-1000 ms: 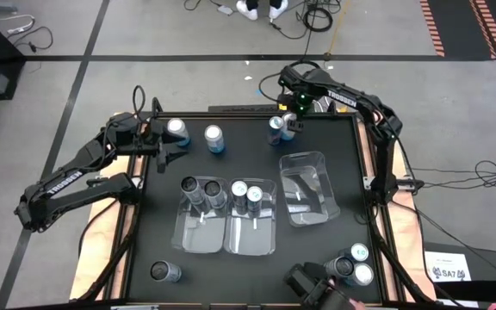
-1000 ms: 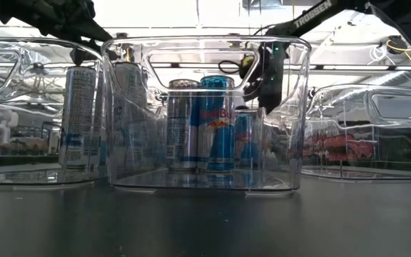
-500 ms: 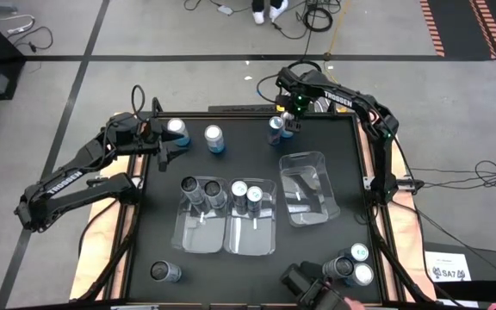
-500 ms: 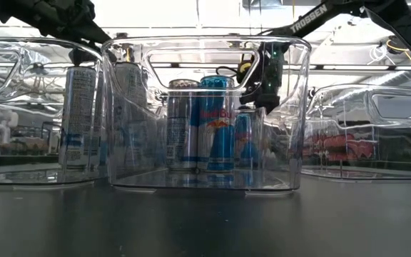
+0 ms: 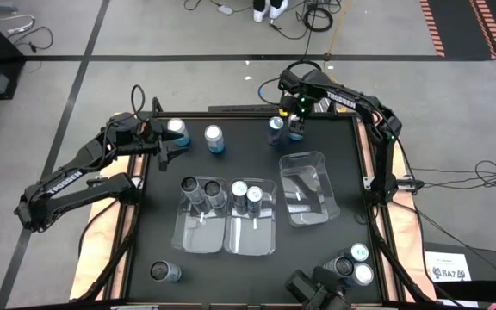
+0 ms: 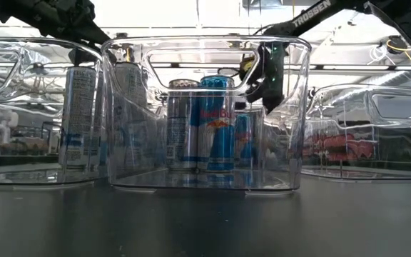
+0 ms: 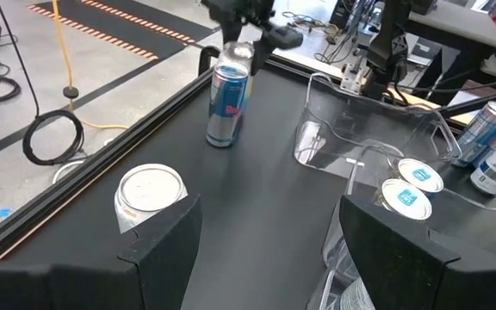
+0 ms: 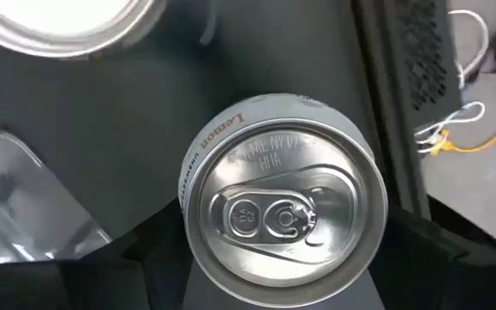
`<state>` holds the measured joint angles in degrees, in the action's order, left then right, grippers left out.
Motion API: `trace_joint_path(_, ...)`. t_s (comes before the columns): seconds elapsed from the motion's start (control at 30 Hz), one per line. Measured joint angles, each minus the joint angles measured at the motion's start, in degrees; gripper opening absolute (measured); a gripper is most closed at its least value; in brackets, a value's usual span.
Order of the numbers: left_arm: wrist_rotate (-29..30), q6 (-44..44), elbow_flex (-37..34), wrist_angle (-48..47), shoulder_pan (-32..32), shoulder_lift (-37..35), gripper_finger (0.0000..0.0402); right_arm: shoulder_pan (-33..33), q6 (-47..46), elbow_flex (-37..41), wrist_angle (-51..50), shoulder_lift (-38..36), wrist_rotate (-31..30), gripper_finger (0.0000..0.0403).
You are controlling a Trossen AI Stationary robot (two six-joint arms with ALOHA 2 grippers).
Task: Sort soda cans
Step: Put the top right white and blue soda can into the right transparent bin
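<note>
Soda cans stand upright on the black table (image 5: pixel 153 224). Two dark ones (image 5: pixel 198 191) stand in the left clear bin and two blue-and-white ones (image 5: pixel 246 195) in the middle bin. At the far edge stand a silver-white can (image 5: pixel 176 129), a blue one (image 5: pixel 214 137) and another blue one (image 5: pixel 275 127). Beside this last one my right gripper (image 5: pixel 294 120) points straight down. Its fingers straddle the top of a silver-topped can (image 8: pixel 287 211). My left gripper (image 7: pixel 270 202) hovers open at the far left, next to the silver-white can (image 7: pixel 149 194), with nothing between its fingers. My right gripper comes from above, pointing down, with one finger (image 8: pixel 149 250) and the other (image 8: pixel 442 250) at opposite sides of the can's upper wall (image 8: pixel 198 164). They grip it. The can stands upright on the table.
A third clear bin (image 5: pixel 310 207) stands right of the other two. One can (image 5: pixel 166 272) stands alone near the front left. Three cans (image 5: pixel 356 263) cluster at the front right beside a dark object (image 5: pixel 317 284). Cables lie on the floor beyond the far edge.
My right gripper has turned a little about its downward line while staying over the same can at the far edge. That can has shifted a little to the right; the other cans and the bins have kept their places.
</note>
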<state>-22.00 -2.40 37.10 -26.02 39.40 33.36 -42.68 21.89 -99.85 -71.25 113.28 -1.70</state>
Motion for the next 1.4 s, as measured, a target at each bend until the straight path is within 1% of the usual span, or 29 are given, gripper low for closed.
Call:
trace_joint_path(0.17, 0.0, 0.11, 0.0, -0.08, 0.0, 0.0, 0.0284, 0.06, -6.43, -0.07, -3.58, -5.42, 0.11, 0.0266)
trace_joint_path(0.27, -0.01, 0.11, 0.0, -0.11, 0.02, -0.02, 0.0284, 0.38, -11.02, -0.05, -5.88, -9.93, 0.24, 0.0266)
trace_joint_path(0.4, 0.0, 0.11, 0.0, -0.2, 0.02, -0.02, 0.0284, 1.42, -21.36, -0.09, -11.0, -16.49, -0.26, 0.0266)
trace_joint_path(0.53, -0.02, -0.17, 0.0, -0.2, 0.02, -0.02, 0.0284, 4.61, -30.9, -0.09, -12.63, -22.99, -0.21, 0.0266)
trace_joint_path(0.63, -0.02, -0.23, 0.0, -0.2, 0.02, -0.01, 0.0284, 8.33, -37.68, -0.09, -12.83, -26.07, -0.67, 0.0266)
trace_joint_path(0.73, -0.02, -0.23, 0.0, -0.2, 0.0, 0.0, 0.0284, 13.07, -43.26, -0.11, -14.43, -26.89, -4.07, 0.0266)
trace_joint_path(0.83, -0.02, -0.22, 0.0, -0.2, 0.02, 0.0, 0.0284, 17.91, -48.07, 0.32, -16.35, -26.54, -4.37, 0.0266)
trace_joint_path(1.0, -0.02, -0.24, 0.0, -0.17, 0.01, -0.01, 0.0284, 25.97, -55.87, 3.29, -12.42, -26.37, -4.65, 0.0266)
trace_joint_path(1.1, -0.02, -0.26, 0.0, -0.13, 0.02, -0.02, 0.0284, 30.11, -60.6, 5.16, -10.55, -26.42, -8.06, 0.0266)
trace_joint_path(1.2, -0.02, -0.26, 0.0, -0.11, 0.0, -0.01, 0.0284, 32.88, -65.23, 8.78, -8.98, -26.39, -9.23, 0.0273)
trace_joint_path(1.4, -0.02, -0.27, 0.0, 0.02, 0.02, -0.01, 0.0284, 35.75, -69.6, 16.83, 1.31, -26.29, -9.82, 0.0273)
